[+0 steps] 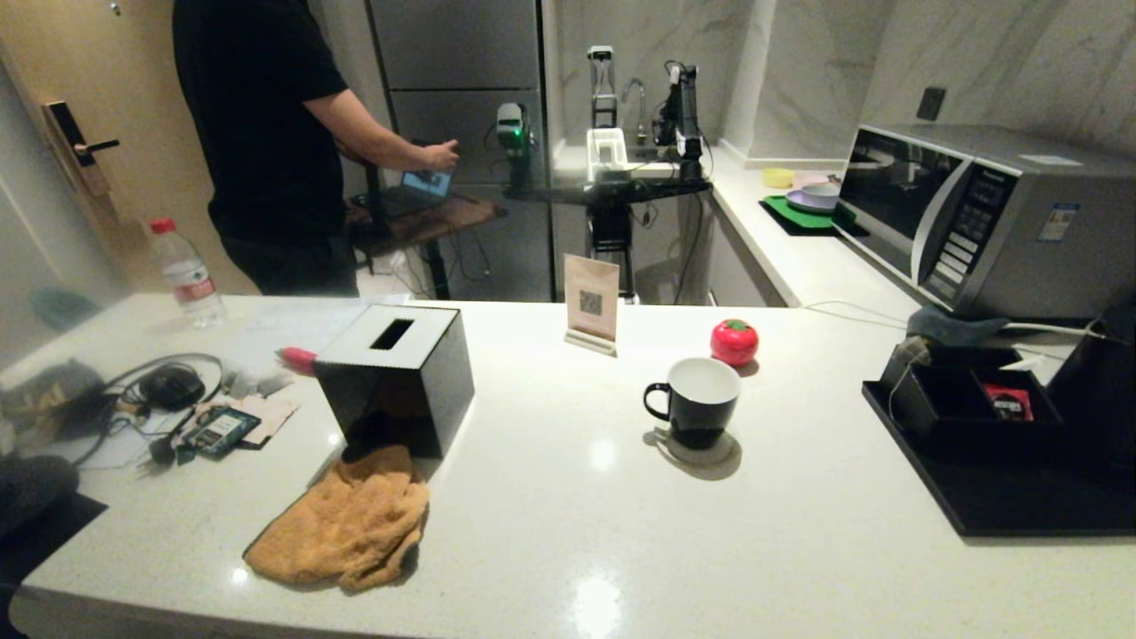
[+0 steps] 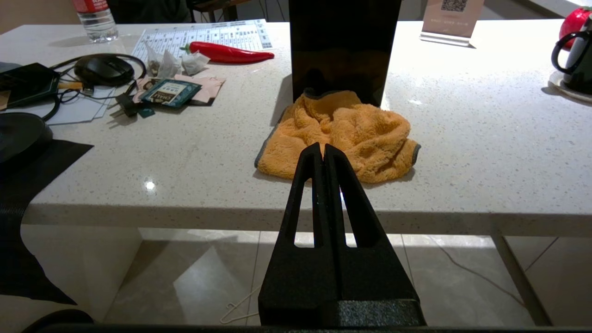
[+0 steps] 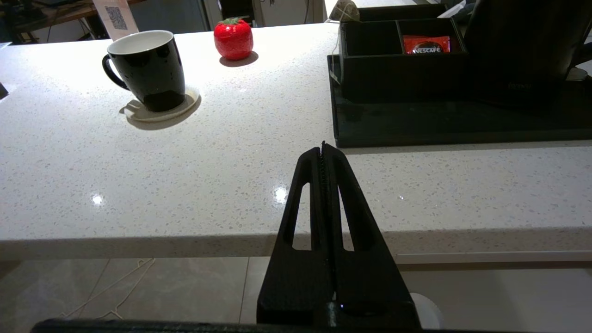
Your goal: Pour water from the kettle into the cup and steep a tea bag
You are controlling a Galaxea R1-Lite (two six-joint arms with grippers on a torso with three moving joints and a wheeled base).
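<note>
The cup (image 1: pixel 697 404), a black mug with a white inside, stands on a pale coaster mid-counter; it also shows in the right wrist view (image 3: pixel 147 69). No water shows in the cup. The black kettle (image 3: pixel 522 41) stands on the black tray (image 1: pixel 994 506) at the far right, cut off by the picture's edge. The tea bag (image 3: pixel 344 10) lies at the far corner of the black organizer (image 3: pixel 397 69), its string hanging down the side. My left gripper (image 2: pixel 322 147) is shut and empty, in front of the counter's near edge by the orange cloth. My right gripper (image 3: pixel 323 145) is likewise shut, before the edge near the tray.
An orange cloth (image 1: pixel 346 524) lies against a black tissue box (image 1: pixel 399 373). A red tomato-shaped object (image 1: pixel 734 342) and a QR sign (image 1: pixel 592 302) stand behind the cup. A red sachet (image 1: pixel 1007 402) sits in the organizer. Microwave (image 1: pixel 985 222) right, bottle (image 1: pixel 186 275) and cables left, a person (image 1: pixel 266 133) behind.
</note>
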